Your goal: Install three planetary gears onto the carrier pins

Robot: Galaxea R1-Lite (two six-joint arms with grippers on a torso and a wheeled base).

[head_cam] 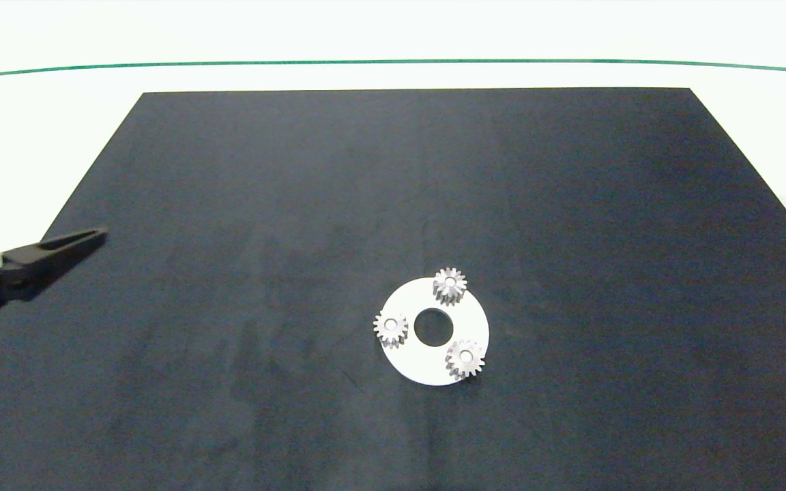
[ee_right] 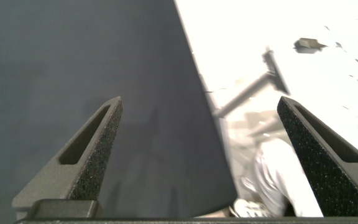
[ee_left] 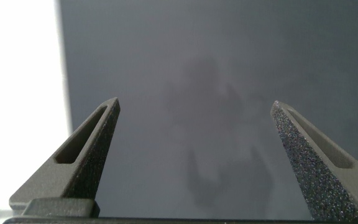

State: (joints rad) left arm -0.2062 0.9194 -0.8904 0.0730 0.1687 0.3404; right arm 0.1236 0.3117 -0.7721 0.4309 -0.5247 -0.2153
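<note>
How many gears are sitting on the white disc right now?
3 small silver-grey metal gears, all on the flat white round disc: one at its far edge, one at its left, one at its near right. None appears hidden.

A white desk [head_cam: 59, 116], crossed by a thin green line [head_cam: 393, 63] near its far edge, carries a large dark mat [head_cam: 229, 273], on which lies a flat white disc [head_cam: 412, 354] with a central hole.
</note>
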